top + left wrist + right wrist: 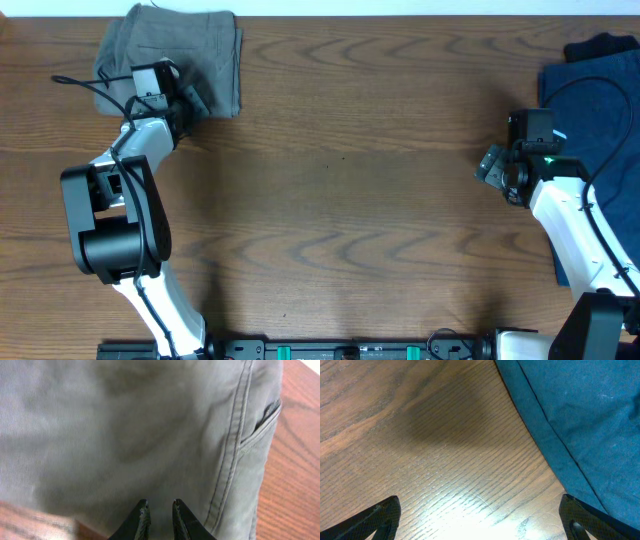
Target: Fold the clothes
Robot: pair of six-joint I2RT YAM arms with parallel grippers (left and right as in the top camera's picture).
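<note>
The grey-khaki shorts lie folded in a compact bundle at the far left corner of the table. In the left wrist view they fill the frame, with a stitched seam and a pocket opening on the right. My left gripper sits at the bundle's near edge. Its fingers are nearly together just over the fabric, with nothing visibly pinched between them. My right gripper hovers over bare wood at the right, apart from the shorts. Its fingers are spread wide and empty.
A dark blue garment lies at the right edge, under and behind my right arm; its edge shows in the right wrist view. The brown wooden table spans the middle between the arms.
</note>
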